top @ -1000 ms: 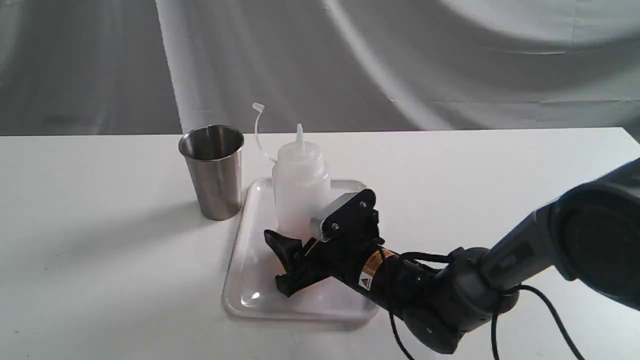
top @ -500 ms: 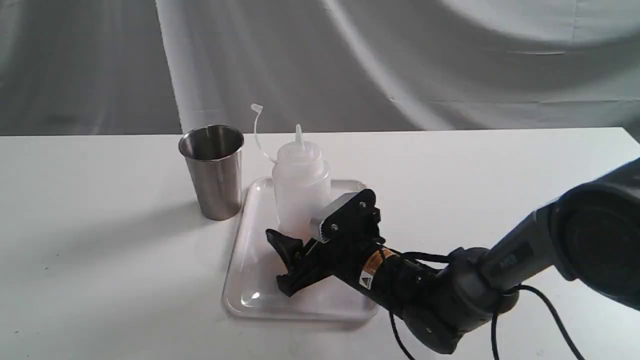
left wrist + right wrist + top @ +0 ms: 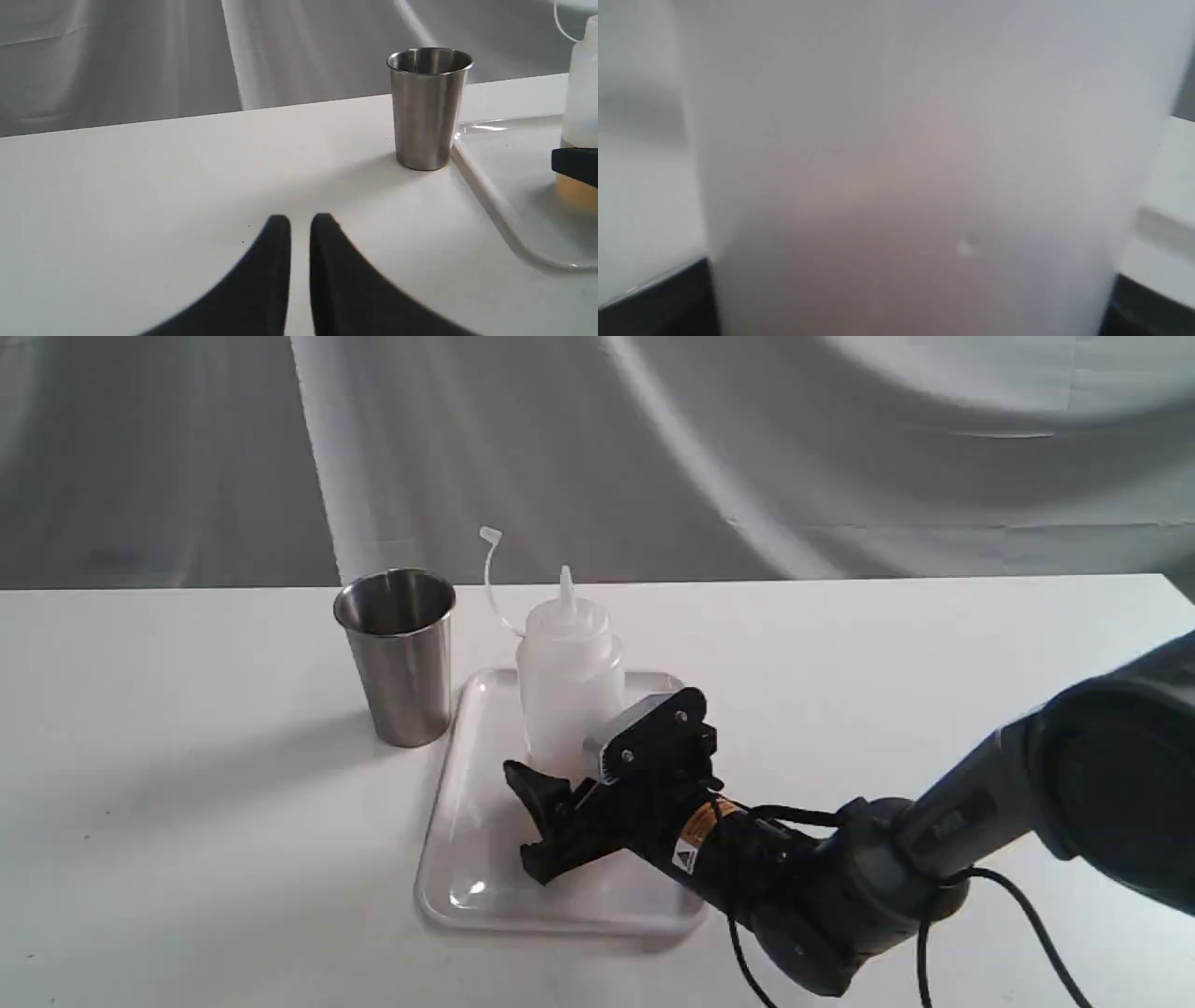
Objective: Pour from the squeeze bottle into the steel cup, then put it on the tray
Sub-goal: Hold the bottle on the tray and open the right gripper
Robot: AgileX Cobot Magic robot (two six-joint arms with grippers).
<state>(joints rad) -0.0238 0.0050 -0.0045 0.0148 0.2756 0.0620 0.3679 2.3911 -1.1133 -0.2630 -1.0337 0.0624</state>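
The squeeze bottle [image 3: 569,681] stands upright on the far part of the white tray [image 3: 467,859], nozzle up and cap strap curling off to the left. A little amber liquid shows at its base [image 3: 577,193]. My right gripper [image 3: 565,761] is shut on the bottle's lower body, and in the right wrist view the bottle [image 3: 906,140] fills the space between the black fingers [image 3: 654,303]. The steel cup [image 3: 397,653] stands on the table just left of the tray. My left gripper [image 3: 300,219] hangs shut and empty over the table, short of the cup [image 3: 429,107].
A white table [image 3: 187,803] carries everything, with a grey draped cloth behind it. The right arm and its cable [image 3: 1018,905] reach in from the lower right across the tray's near right corner. The tray's rim [image 3: 495,196] runs close beside the cup's base.
The bottle and the right gripper have shifted slightly to the right together, and the bottle stands a touch straighter. The cup and tray have not moved.
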